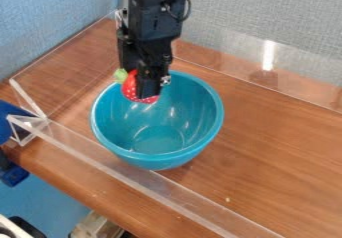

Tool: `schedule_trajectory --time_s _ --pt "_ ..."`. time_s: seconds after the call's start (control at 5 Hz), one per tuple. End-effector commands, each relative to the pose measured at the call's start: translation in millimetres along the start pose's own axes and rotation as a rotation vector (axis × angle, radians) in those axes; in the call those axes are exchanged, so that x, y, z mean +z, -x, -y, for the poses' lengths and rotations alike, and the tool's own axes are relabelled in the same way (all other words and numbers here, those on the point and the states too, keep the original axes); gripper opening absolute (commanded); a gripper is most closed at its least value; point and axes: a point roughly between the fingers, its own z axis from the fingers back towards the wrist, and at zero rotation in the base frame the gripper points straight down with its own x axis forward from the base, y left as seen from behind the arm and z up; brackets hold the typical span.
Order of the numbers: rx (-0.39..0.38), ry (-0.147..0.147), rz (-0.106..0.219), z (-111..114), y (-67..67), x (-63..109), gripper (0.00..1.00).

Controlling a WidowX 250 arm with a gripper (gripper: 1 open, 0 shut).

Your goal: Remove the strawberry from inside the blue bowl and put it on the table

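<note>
Gripper point(142, 85) pointing down, jaws pinching strawberry point(139, 88) — just above rim of blue bowl point(174, 137), wooden table point(267, 122).

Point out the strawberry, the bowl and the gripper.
strawberry point(142, 88), camera view, red body between the fingers
bowl point(187, 152), camera view, front outer wall
gripper point(144, 86), camera view, midway between the fingertips, shut on the strawberry
</note>
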Motion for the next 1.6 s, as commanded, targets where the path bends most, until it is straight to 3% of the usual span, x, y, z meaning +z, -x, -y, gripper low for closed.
schedule_trajectory --time_s 0.0,0.4,0.6,0.8,1.0,1.2,1.4 --pt "-0.016 -0.046 0.053 -0.7 -7.3 19.7 0.00" --pt "-0.078 -0.060 0.056 10.9 -22.8 26.0 0.00" --pt "-0.131 -0.065 0.058 22.6 -40.1 27.8 0.00" --pt "-0.197 -0.066 0.064 40.3 -66.3 26.9 0.00" --pt "-0.264 -0.060 0.062 58.3 -93.3 16.1 0.00" --pt "-0.310 -0.049 0.051 70.5 -110.6 -3.6 0.00" --pt "-0.329 -0.039 0.031 75.4 -115.4 -26.3 0.00"
